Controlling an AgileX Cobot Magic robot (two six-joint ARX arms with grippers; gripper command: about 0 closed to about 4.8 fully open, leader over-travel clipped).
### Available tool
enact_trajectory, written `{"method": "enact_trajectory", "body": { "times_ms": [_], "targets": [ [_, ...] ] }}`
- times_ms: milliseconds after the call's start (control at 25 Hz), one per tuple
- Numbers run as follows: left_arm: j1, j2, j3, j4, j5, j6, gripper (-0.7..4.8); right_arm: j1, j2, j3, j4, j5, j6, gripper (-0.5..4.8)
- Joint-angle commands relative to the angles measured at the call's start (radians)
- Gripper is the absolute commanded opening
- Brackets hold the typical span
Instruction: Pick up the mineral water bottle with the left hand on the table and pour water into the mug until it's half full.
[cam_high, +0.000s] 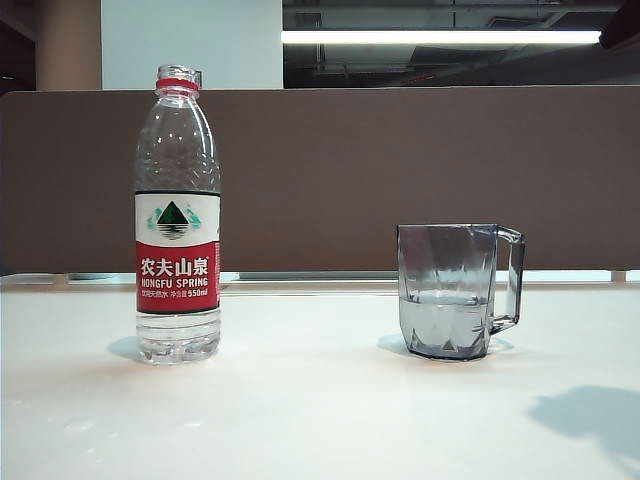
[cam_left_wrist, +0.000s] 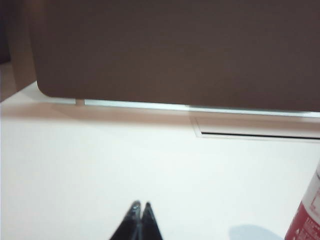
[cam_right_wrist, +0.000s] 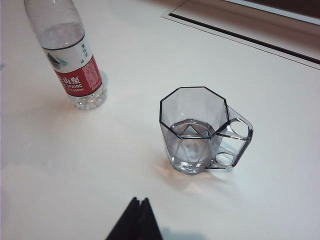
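Table: the wide glossy white tabletop (cam_high: 320, 420) carried everything, with a brown partition (cam_high: 400, 170) standing behind it and a dark slot (cam_right_wrist: 240, 35) cut into the surface near the far edge.

Bottle: the tall clear ribbed plastic mineral water bottle (cam_high: 177, 215) stood upright on the left side of the exterior view, well apart from the mug. It had a red neck ring, no cap that I could see, and a red-and-white label with a green mountain logo. Water seemed to reach to about the top of its label.

Mug: the smoky-grey transparent faceted mug (cam_high: 447, 290) stood upright right of centre, its angular handle turned away from the bottle. Water reached roughly halfway up it — so, to my eye, the pouring looked done.

Left gripper: the black left gripper (cam_left_wrist: 140, 220) hung low over bare table, its two tips pressed together on nothing. The bottle's red label showed only at the corner of its wrist view, so it stood near the bottle but not touching it — likely parked clear.

Right gripper: the black right gripper (cam_right_wrist: 140, 215) had its tips closed together as well, empty, held above the table and looking down on the mug.
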Motion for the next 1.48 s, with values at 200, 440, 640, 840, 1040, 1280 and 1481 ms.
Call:
{"method": "enact_trajectory", "body": {
  "times_ms": [200,440,640,840,1040,1280,1481],
  "targets": [
    [-0.002,0.000,0.003,-0.019,-0.016,0.022,-0.05,0.001,-0.002,0.005,0.017,0.002,0.001,-0.01],
    [-0.002,0.000,0.003,-0.019,-0.027,0.092,-0.05,0.001,-0.002,0.005,0.018,0.002,0.001,-0.01],
    [-0.002,0.000,0.003,-0.022,-0.026,0.091,-0.05,0.001,-0.002,0.005,0.018,0.002,0.001,-0.01],
    [-0.002,0.000,0.003,-0.022,-0.026,0.092,-0.05,0.001,-0.002,0.005,0.018,0.002,0.001,-0.01],
    [-0.002,0.000,0.003,-0.022,-0.026,0.092,-0.05,0.001,-0.002,0.005,0.018,0.002,0.001,-0.01],
    [-0.002,0.000,0.003,-0.022,-0.026,0.091,-0.05,-0.014,-0.009,-0.026,0.042,0.063,0.000,-0.01],
    [-0.002,0.000,0.003,-0.022,-0.026,0.091,-0.05,-0.096,-0.089,-0.179,0.275,0.134,0.000,-0.01]
  ]
}}
